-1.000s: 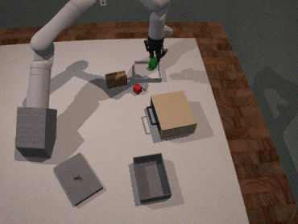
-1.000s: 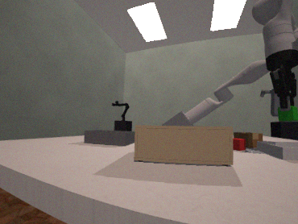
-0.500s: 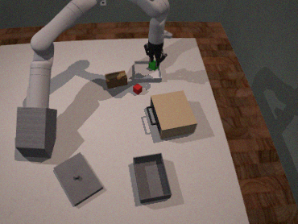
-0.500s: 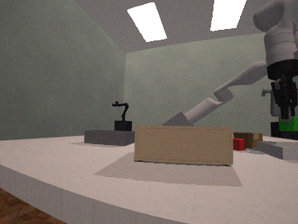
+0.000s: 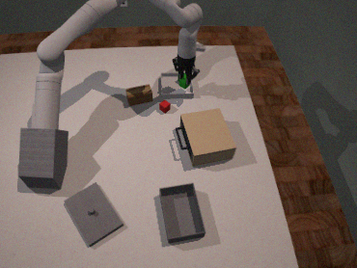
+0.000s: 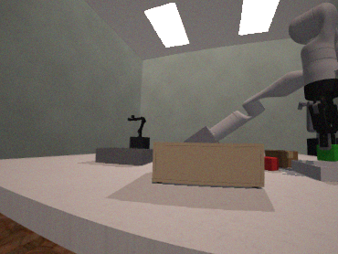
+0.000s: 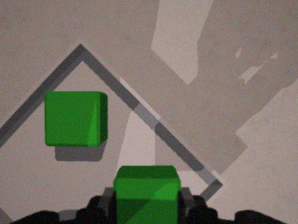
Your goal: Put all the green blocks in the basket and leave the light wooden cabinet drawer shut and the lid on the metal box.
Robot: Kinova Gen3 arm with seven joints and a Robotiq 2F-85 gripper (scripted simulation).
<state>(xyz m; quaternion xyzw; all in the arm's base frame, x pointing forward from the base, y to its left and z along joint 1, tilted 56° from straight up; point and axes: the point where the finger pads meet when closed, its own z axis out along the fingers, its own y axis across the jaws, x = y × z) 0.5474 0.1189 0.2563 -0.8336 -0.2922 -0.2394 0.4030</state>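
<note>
Pincer (image 5: 185,79) (image 6: 325,145) (image 7: 147,204) partly open, shut w/ a green block (image 6: 327,153) (image 7: 148,196) btwn its fingers, over the basket (image 5: 189,95) (image 6: 307,169) (image 7: 179,153); 2nd green block (image 7: 75,119) is inside basket, nr a corner; red block (image 5: 165,106) (image 6: 270,164) is outside, on counter (image 5: 130,166) (image 6: 128,194); metal box (image 5: 203,219) has its lid (image 5: 94,223) off, lying apart; cabinet (image 5: 208,132) (image 6: 207,164) drawer looks shut.

Green-grey walls (image 6: 219,91), glowing ceiling panels (image 6: 167,25).
</note>
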